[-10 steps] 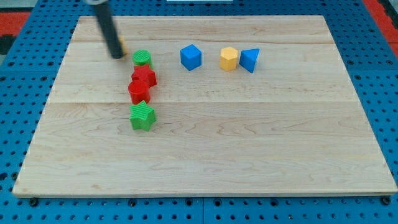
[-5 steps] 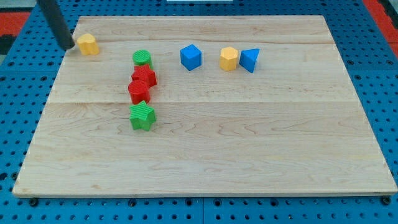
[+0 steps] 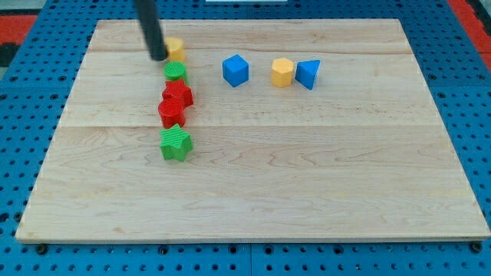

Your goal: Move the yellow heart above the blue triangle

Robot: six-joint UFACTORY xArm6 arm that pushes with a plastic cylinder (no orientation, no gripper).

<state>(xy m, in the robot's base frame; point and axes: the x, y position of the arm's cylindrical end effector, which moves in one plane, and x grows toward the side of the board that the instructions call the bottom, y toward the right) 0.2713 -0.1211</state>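
Observation:
The yellow heart lies near the board's top edge, left of centre, just above the green cylinder. My tip touches the heart's left side; the rod partly hides it. The blue triangle lies far to the right, touching the right side of a yellow hexagon.
A blue cube lies between the heart and the yellow hexagon. Below the green cylinder a column runs down: a red star, a second red block and a green star. All lie on the wooden board.
My tip swung out to the far left, then came back right. The yellow heart moved left, then right to its place above the green cylinder.

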